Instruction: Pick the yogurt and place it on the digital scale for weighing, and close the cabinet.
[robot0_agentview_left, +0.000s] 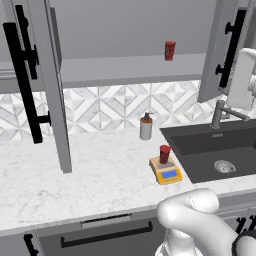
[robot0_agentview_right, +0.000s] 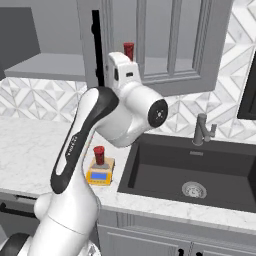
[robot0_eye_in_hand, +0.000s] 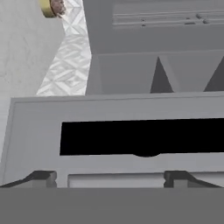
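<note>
The yogurt (robot0_agentview_left: 164, 154) (robot0_agentview_right: 99, 155), a small red cup, stands upright on the yellow digital scale (robot0_agentview_left: 166, 171) (robot0_agentview_right: 100, 174) on the counter left of the sink. Both doors of the grey cabinet (robot0_agentview_left: 50, 75) hang open. My hand (robot0_agentview_left: 245, 80) is up at the right door (robot0_agentview_left: 217, 50) (robot0_agentview_right: 170, 45). In the hand view my gripper (robot0_eye_in_hand: 109, 179) is open. Its fingertips (robot0_eye_in_hand: 43, 177) stand wide apart, close against the door panel (robot0_eye_in_hand: 131, 109), and the black bar handle (robot0_eye_in_hand: 144, 138) runs across just beyond them. Nothing is held.
A second red cup (robot0_agentview_left: 170, 50) (robot0_agentview_right: 129, 50) stands on the cabinet shelf. A grey soap dispenser (robot0_agentview_left: 146, 127) stands behind the scale. The dark sink (robot0_agentview_left: 215, 150) with its faucet (robot0_agentview_left: 222, 112) lies to the right. The left door (robot0_agentview_left: 50, 75) juts out over the counter.
</note>
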